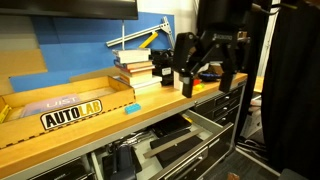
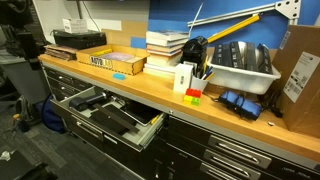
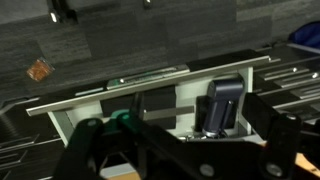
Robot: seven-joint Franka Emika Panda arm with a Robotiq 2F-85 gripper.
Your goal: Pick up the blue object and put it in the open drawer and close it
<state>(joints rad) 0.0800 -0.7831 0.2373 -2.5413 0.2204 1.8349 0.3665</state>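
The blue object (image 1: 131,108) is a small cyan block lying flat on the wooden countertop in front of the AUTOLAB box; it also shows in an exterior view (image 2: 121,73). The open drawer (image 1: 185,143) is pulled out below the counter with black tools inside, and shows in both exterior views (image 2: 150,128). My gripper (image 1: 205,68) hangs in front of the counter, to the right of the block, with its fingers spread and empty. In the wrist view the two fingers (image 3: 185,150) stand wide apart over the drawer (image 3: 150,80). The block is not in the wrist view.
A wooden AUTOLAB box (image 1: 70,105) and a stack of books (image 1: 135,65) stand behind the block. A white box (image 2: 185,76), small coloured cubes (image 2: 193,95) and a white bin (image 2: 245,68) sit further along the counter. Closed drawers (image 2: 235,155) fill the cabinet.
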